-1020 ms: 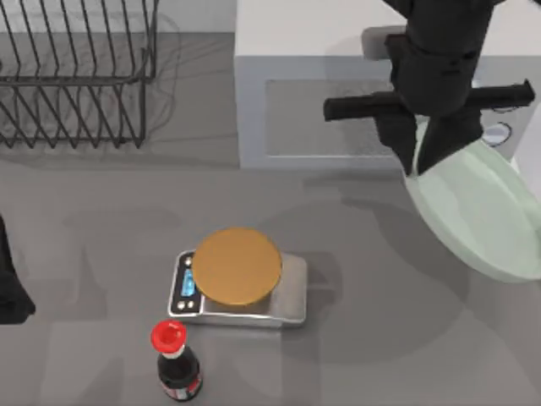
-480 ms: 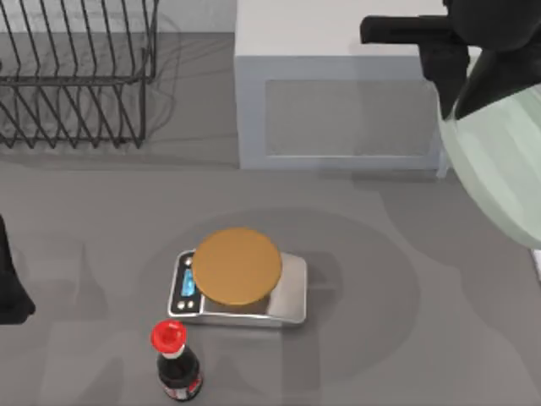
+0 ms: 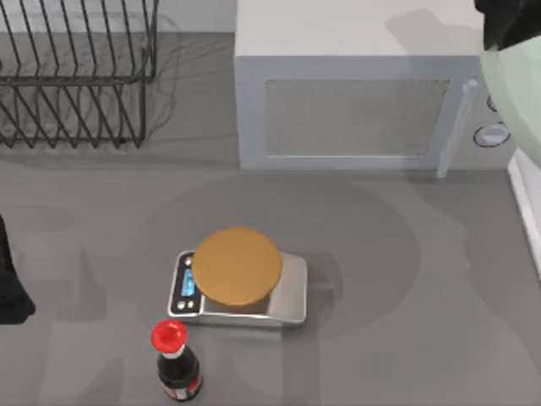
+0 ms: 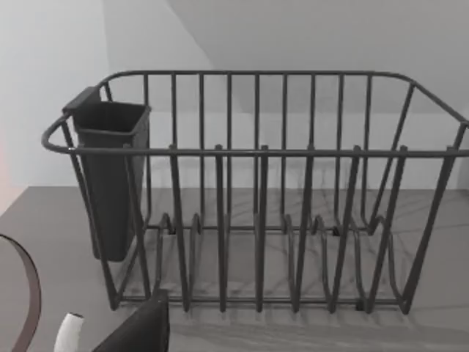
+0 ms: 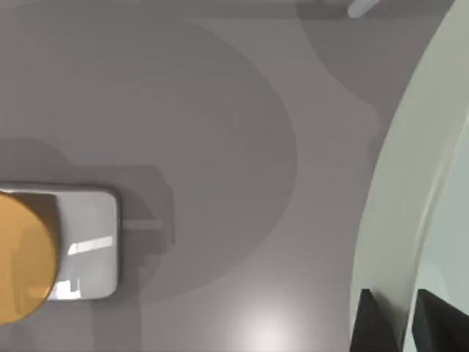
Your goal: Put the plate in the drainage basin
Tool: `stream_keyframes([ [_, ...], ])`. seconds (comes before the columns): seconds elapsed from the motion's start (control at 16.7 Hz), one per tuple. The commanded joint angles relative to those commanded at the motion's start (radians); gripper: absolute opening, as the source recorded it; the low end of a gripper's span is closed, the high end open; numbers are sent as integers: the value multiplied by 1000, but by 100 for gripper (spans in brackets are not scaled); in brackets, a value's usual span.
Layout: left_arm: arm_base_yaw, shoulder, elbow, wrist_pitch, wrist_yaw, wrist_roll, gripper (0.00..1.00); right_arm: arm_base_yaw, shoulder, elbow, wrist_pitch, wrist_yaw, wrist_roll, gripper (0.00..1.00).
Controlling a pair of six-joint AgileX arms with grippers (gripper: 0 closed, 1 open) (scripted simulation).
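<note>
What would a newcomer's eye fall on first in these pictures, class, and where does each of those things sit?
Probably the orange-brown disc on the silver scale at the table's middle, with the red-capped dark bottle just in front of it. Next, the pale green plate at the top view's right edge, high beside the grey microwave, with the right tool clamped on its rim. The black wire dish rack fills the far left corner.

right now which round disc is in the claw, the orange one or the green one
The pale green plate, pinched at its rim by the right claw. The orange disc sits untouched on the scale.
</note>
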Motion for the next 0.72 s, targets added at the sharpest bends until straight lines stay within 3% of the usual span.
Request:
stream_keyframes([
  [0.36, 0, 0, 0, 0, 0, 0, 100, -283, 306, 327, 4, 20, -235, 0],
  [0.72, 0, 0, 0, 0, 0, 0, 100, -467, 634, 413, 27, -34, -470, 0],
])
